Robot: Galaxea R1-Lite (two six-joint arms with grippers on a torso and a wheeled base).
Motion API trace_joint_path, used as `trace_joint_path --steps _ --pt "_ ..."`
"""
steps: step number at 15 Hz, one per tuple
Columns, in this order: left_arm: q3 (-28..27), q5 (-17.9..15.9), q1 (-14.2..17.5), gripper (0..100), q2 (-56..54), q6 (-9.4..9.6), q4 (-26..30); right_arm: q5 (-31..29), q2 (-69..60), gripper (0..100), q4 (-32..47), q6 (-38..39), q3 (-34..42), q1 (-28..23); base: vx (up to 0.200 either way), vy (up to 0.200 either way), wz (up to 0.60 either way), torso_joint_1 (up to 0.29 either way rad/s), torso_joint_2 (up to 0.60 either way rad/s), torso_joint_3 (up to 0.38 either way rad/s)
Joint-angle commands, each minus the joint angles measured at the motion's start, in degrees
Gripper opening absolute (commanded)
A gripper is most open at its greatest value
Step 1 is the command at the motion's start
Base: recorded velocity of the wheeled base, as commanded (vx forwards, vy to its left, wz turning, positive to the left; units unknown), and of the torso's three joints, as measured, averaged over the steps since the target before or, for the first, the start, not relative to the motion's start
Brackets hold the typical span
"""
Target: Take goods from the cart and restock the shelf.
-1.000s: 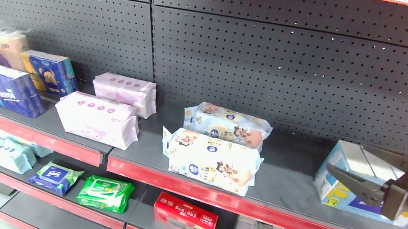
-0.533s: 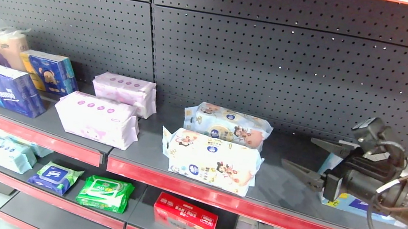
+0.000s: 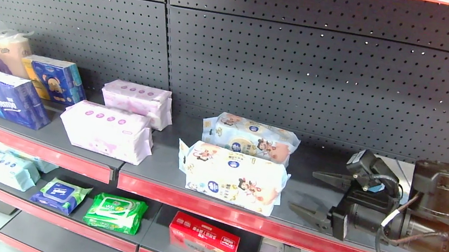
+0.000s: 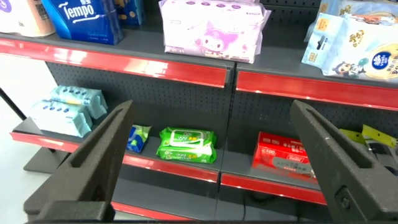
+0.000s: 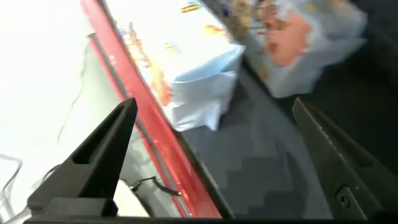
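The right gripper [image 3: 304, 190] hangs low over the shelf [image 3: 165, 152] at the right of the frame. Its two fingers are wide apart and hold nothing. The pale box [image 3: 402, 170] sits on the shelf just behind that arm, and most of it is hidden. The left gripper [image 4: 211, 106] is wide apart too, with nothing in it, and it faces the lower shelves.

I think the box is set down and the job now is to grip the front cartoon pack. To do that well, the right arm should move on left along the shelf. It should lift a little so the lower finger clears the red front edge [image 3: 216, 213]. It should swing toward the middle of the frame, because the front cartoon pack [image 3: 230, 176] is near the fingers.

Now the count. In the middle there are two cartoon packs [image 3: 249, 136]. Left of them are two pink packs [image 3: 106, 130], then two blue packs [image 3: 12, 99]. Lower down there is one green pack [image 3: 116, 212], one red box [image 3: 203, 238], and one blue and white pack [image 3: 60, 195].
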Motion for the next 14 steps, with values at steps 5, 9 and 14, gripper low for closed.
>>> trace_joint_path --steps 5,9,14 --pt "0.0 0.0 0.0 100 0.0 -0.02 0.0 0.4 5.6 100 -5.3 0.6 -0.6 0.8 0.0 0.0 0.0 0.0 0.0 0.0" --pt "0.0 0.0 0.0 100 0.0 -0.02 0.0 4.0 9.3 100 -6.5 0.7 -3.8 1.5 0.0 0.0 0.0 0.0 0.0 0.0" --pt "0.0 0.0 0.0 100 0.0 -0.02 0.0 4.7 11.0 100 -6.7 0.7 -5.8 2.9 0.0 0.0 0.0 0.0 0.0 0.0"
